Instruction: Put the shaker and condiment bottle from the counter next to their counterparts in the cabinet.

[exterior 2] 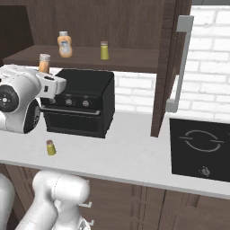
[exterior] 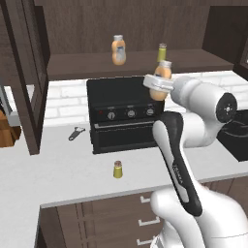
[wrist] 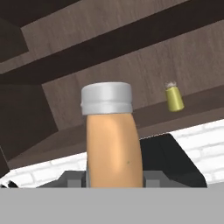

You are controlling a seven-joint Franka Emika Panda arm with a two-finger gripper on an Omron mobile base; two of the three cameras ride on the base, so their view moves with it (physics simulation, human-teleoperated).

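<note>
My gripper (exterior: 158,84) is shut on the condiment bottle (exterior: 162,77), an orange-tan bottle with a grey cap (wrist: 106,99). It holds the bottle upright above the black toaster oven, just below the front of the cabinet shelf (exterior: 82,65). The bottle (exterior 2: 44,63) also rises from the hand in the right base view. On the shelf stand the counterparts: a matching bottle (exterior: 118,50) (exterior 2: 64,44) and a yellow-olive shaker (exterior: 162,52) (exterior 2: 104,50) (wrist: 174,97). The other shaker (exterior: 117,169) (exterior 2: 50,147) stands on the counter (exterior: 58,169) in front of the oven.
A black toaster oven (exterior: 123,114) (exterior 2: 81,101) sits at the counter's back under the shelf. A small dark tool (exterior: 76,133) lies to its left. Open cabinet doors (exterior: 26,72) (exterior 2: 168,67) hang on both sides. A black cooktop (exterior 2: 200,148) is at the right.
</note>
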